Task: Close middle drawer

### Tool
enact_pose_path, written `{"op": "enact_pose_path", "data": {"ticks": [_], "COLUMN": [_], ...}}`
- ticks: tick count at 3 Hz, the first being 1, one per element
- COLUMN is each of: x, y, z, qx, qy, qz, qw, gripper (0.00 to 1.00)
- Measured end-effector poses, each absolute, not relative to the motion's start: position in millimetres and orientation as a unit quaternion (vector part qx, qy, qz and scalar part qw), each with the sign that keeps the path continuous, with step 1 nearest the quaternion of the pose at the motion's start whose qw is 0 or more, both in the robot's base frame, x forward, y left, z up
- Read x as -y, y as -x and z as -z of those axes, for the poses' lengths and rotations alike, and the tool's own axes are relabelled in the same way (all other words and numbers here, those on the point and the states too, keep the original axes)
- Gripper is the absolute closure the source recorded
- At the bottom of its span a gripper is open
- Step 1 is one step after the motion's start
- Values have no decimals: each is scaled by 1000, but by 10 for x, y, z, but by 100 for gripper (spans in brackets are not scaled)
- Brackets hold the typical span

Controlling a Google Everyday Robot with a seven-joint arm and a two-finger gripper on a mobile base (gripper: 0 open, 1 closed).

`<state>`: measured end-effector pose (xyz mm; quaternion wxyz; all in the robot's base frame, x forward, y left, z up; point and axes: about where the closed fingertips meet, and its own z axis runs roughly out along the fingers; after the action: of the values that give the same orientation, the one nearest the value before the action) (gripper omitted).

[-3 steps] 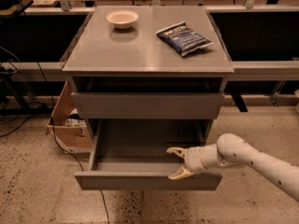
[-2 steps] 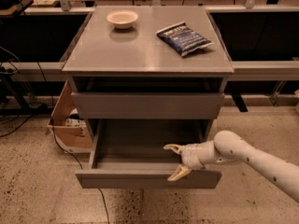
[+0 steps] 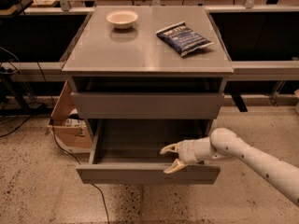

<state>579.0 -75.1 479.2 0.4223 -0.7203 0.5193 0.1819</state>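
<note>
You see the grey cabinet (image 3: 140, 55) from the front and a little from above. The middle drawer (image 3: 126, 174) is pulled far out toward you, and its inside looks bare. The gripper (image 3: 169, 158) is at the right part of this drawer, just behind the front panel. Its two fingers are spread apart and they hold nothing. The upper finger (image 3: 168, 149) is over the inside of the drawer. The lower finger (image 3: 173, 167) is at the top edge of the front panel, but you cannot tell if it really touches. The white arm (image 3: 252, 158) comes in from the right. Above the open drawer, another grey drawer front (image 3: 145, 105) is closed. On the cabinet top there are a white bowl (image 3: 122, 18) at the back left and a blue snack bag (image 3: 183, 38) at the right. A cardboard box (image 3: 70, 125) stands on the floor, left of the cabinet.
</note>
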Motion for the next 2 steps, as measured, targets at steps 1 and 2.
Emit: {"op": "enact_pose_path", "data": {"ticks": [1, 2], "x": [735, 743], "y": [-5850, -5886], "z": [-4828, -4862], "qx": [-509, -503], "qy": [722, 721], "qz": [-175, -170], "qw": [434, 446], "gripper": [85, 100]}}
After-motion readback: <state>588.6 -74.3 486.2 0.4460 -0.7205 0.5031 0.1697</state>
